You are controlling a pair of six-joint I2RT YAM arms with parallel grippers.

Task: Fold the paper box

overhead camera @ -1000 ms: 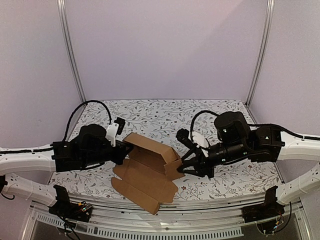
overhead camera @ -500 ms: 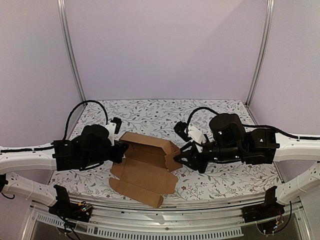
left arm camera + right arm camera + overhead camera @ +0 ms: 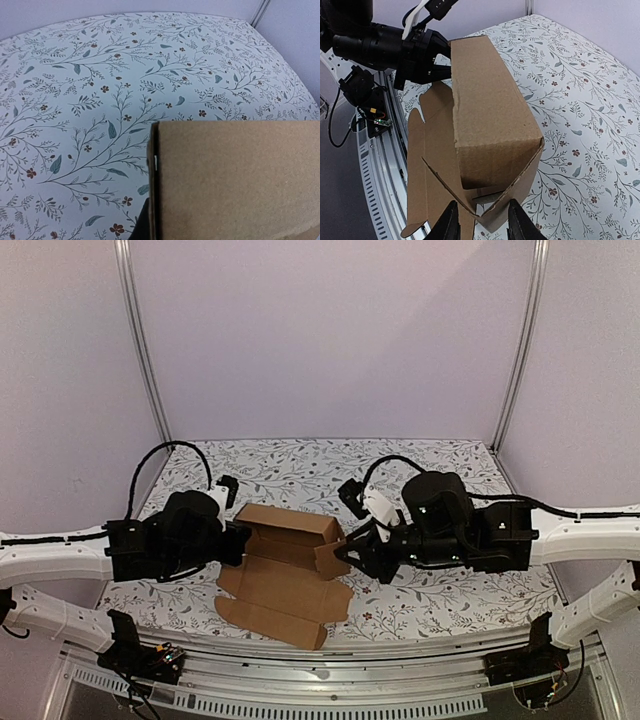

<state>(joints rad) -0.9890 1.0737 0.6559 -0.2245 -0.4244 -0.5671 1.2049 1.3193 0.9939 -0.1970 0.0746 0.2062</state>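
The paper box (image 3: 285,570) sits front and centre on the counter (image 3: 450,605). Its far part is raised into a rectangular sleeve, with flat flaps lying toward the near edge. The right pincer (image 3: 481,212) is spread, a corner of the end flap between its fingers. The left pincer (image 3: 240,538) is at the sleeve's other end. Cardboard covers the lower right of its wrist view, and I cannot tell its grip.

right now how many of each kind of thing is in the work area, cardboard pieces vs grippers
paper box: 1
grippers: 2 (left gripper, right gripper)
total: 3
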